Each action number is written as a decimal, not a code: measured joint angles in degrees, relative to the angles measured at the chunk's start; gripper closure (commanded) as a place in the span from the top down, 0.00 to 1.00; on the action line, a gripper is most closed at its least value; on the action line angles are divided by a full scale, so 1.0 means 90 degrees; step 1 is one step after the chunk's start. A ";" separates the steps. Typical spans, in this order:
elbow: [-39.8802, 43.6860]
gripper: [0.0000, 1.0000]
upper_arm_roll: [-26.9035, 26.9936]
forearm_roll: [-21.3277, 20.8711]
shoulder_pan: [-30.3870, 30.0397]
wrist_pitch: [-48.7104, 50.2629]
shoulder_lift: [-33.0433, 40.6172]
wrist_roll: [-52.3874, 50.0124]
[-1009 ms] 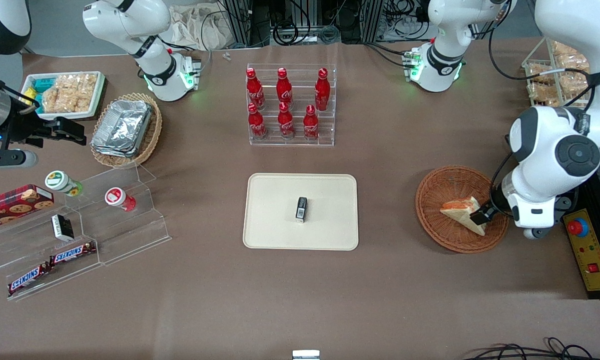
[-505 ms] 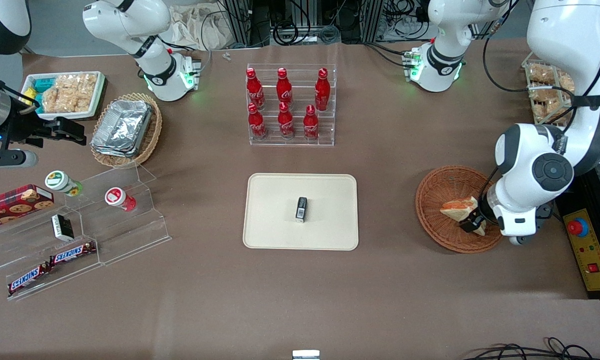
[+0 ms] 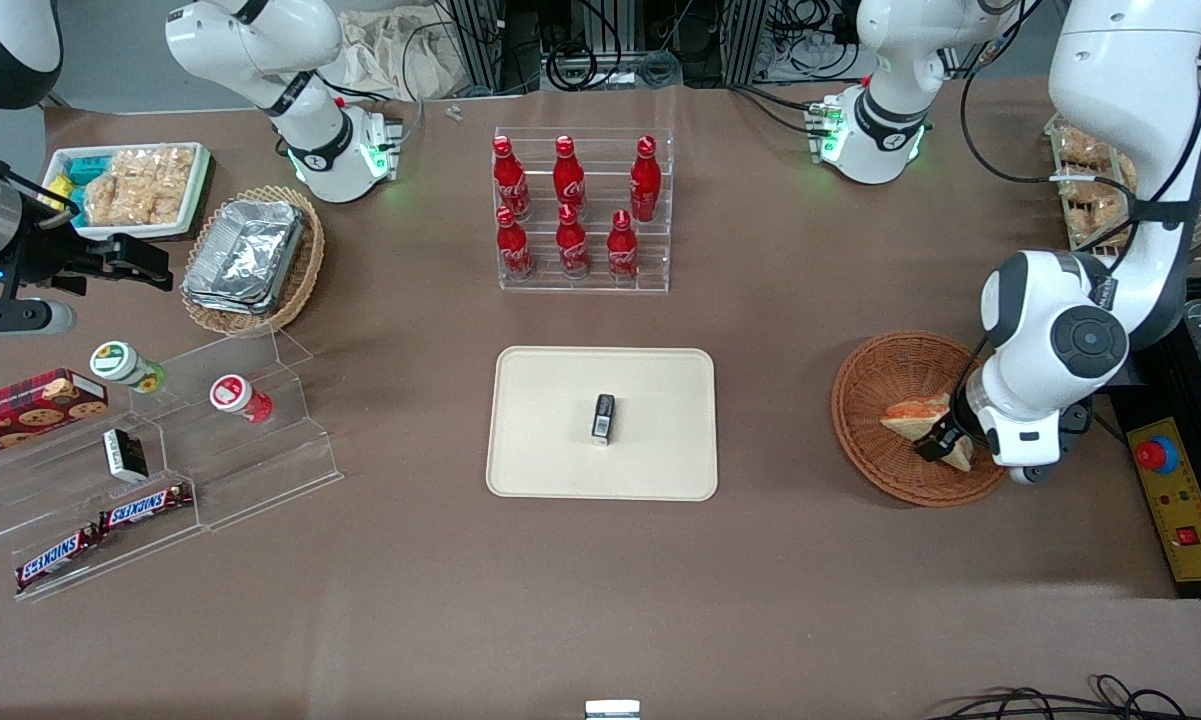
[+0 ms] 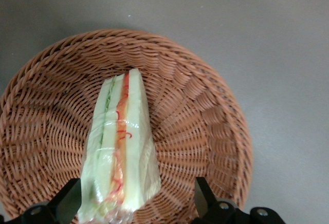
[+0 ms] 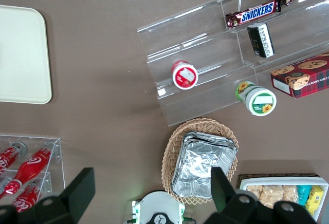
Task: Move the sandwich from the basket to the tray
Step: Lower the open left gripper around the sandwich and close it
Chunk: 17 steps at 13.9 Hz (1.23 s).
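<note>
Starting at the parked arm's end of the table in the front view, we see a stepped clear acrylic display [image 3: 160, 450] holding Snickers bars [image 3: 145, 506] and two small lidded tubs, with a tan wicker basket of foil containers [image 3: 250, 258] farther from the camera. Nearer the middle stands a tiered clear rack of red cola bottles [image 3: 570, 205], and closer to the camera than the rack lies the cream-beige tray [image 3: 560, 400], flat and mostly bare apart from a small dark packet [image 3: 603, 418] near its centre; we judge the open room around that packet is where the sandwich is meant to go. Toward the working arm's end sits the round reddish-brown basket [image 3: 880, 390], and the sandwich [image 3: 915, 412] is still inside it, a wrapped wedge resting on the woven bottom with its filling edge turned upward, which gives its two broad bread faces to a sideways pinch. We have the gripper [image 3: 945, 445] low over the basket, at the sandwich's wide end. In the left wrist view the gripper [image 4: 133, 203] is spread wide, one finger standing on each side of the sandwich [image 4: 121, 152], with a clear gap to the wrapper only on the right side, so it brackets the wedge but holds nothing yet. The basket's rim [image 4: 226, 111] curves close by both fingers. We judge the step in hand is the grasp itself, with closing, lifting and carrying to the tray all left to do.
</note>
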<state>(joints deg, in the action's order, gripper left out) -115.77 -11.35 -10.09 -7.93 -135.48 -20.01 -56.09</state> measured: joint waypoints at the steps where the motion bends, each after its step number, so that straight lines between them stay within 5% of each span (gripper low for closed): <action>1: -0.0069 0.99 0.0031 -0.0027 -0.0002 -0.0056 -0.0004 0.0000; 17: 0.0155 0.99 0.0061 -0.0152 -0.0067 0.0522 -0.0068 -0.0015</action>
<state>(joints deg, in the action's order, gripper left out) -114.38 -10.80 -11.47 -8.53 -130.78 -20.63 -56.22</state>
